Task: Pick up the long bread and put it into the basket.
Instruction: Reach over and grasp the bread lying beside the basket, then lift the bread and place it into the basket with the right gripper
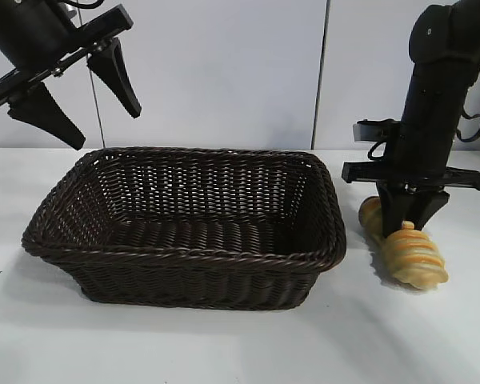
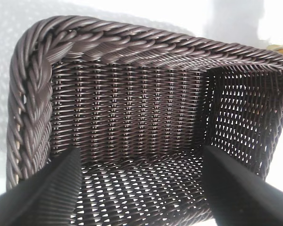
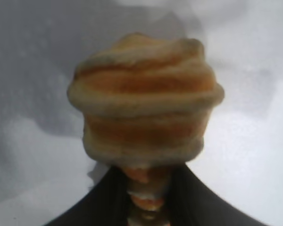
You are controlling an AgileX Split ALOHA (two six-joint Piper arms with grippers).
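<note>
Long bread [image 1: 408, 254]: at 3 o'clock of the basket, just beside its right rim, outside it; near end tilts toward the camera, and whether it touches the table is unclear.
Basket [image 1: 184, 258]: centre of the white table [image 1: 224, 344], nothing inside.
Right gripper [image 1: 410, 214]: points down over the loaf, fingers clenched on the bread's middle.
Left gripper [image 1: 74, 96]: at 11 o'clock above the basket's left end, fingers [image 2: 52, 188] spread apart, grasping nothing.
</note>
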